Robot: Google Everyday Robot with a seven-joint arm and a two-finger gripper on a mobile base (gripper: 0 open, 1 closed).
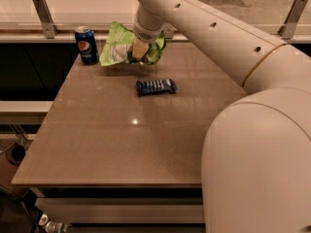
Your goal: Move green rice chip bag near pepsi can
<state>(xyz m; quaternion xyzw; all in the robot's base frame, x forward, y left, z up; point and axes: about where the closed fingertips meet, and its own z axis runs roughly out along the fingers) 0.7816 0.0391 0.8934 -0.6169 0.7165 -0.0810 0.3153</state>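
dim warm light (glare on table point(97, 144)), gripper point(141, 50) releasing bag point(114, 51).

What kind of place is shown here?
Probably an office break area: a brown table, a dark-blue Pepsi can, a crumpled lime-green foil chip bag being released by the gripper at the table's far edge.

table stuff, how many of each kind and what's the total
Drink cans: 1, the pepsi can
Chip bags: 1, the green chip bag, being released by the gripper over the far side of the table
Snack bars: 1, the dark-blue wrapper
Total: 3
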